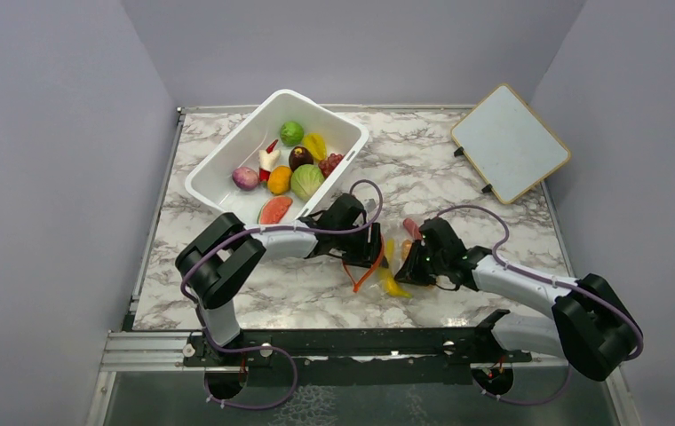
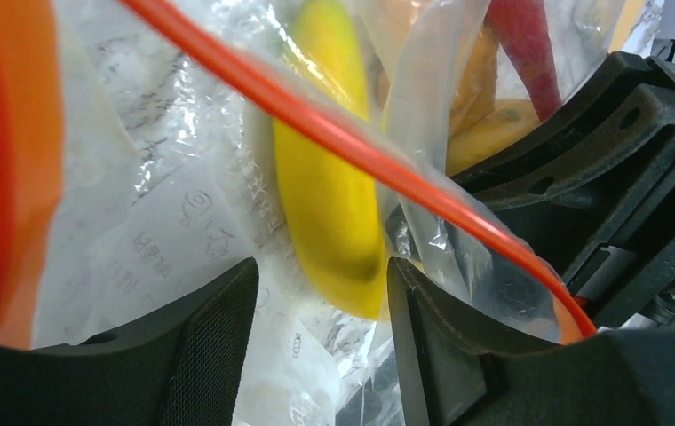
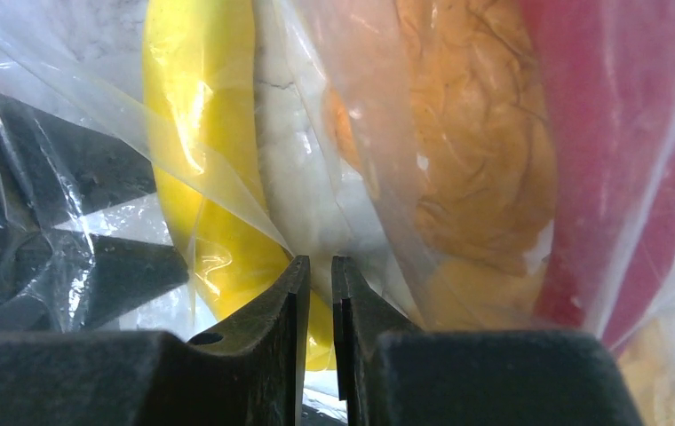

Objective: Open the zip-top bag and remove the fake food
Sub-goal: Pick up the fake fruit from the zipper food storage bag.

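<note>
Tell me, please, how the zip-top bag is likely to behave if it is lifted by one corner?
Probably floppy: the zip-top bag shows creased, folded film, so it should sag. Likely slippery, as the plastic looks glossy. The banana inside would probably slide toward the low end.

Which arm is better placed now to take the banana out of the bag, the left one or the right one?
Left, probably. The left fingers stand open with the banana just ahead. The right fingers are nearly shut on the zip-top bag, so they should hold it.
</note>
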